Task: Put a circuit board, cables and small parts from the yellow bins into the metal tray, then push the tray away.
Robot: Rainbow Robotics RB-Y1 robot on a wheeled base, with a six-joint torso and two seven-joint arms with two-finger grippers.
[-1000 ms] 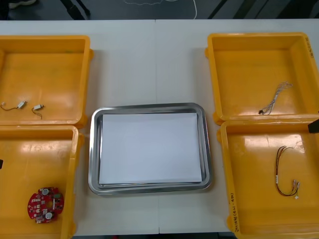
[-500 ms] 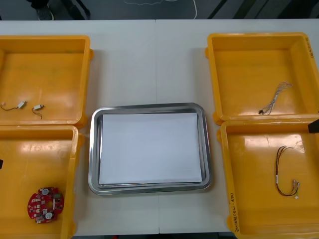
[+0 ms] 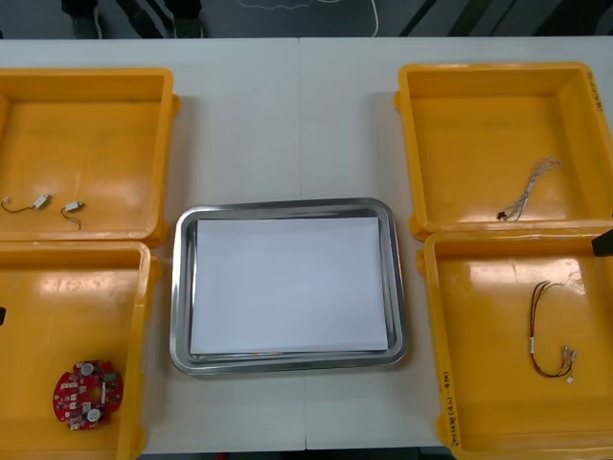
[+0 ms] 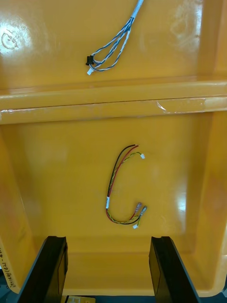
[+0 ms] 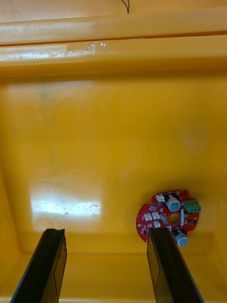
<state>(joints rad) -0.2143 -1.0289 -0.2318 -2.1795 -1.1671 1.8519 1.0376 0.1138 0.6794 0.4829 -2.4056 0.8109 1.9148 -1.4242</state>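
Note:
My left gripper (image 5: 106, 267) hangs open above the near left yellow bin (image 3: 38, 287). The round red circuit board (image 5: 169, 220) lies on the bin floor just beyond its right finger (image 5: 166, 265). The board (image 3: 87, 394) sits near that bin's front. My right gripper (image 4: 108, 270) is open over the near right bin (image 3: 479, 383), and a red and yellow cable (image 4: 124, 189) lies ahead between its fingers. The same cable (image 3: 549, 331) shows from above. The metal tray (image 3: 182, 287), white inside, holds nothing.
A twisted blue and white cable (image 3: 529, 190) lies in the far right bin (image 3: 460, 115); it also shows past the bin wall as cable (image 4: 111, 52). Two small metal parts (image 3: 40, 201) with short leads rest in the far left bin (image 3: 96, 125).

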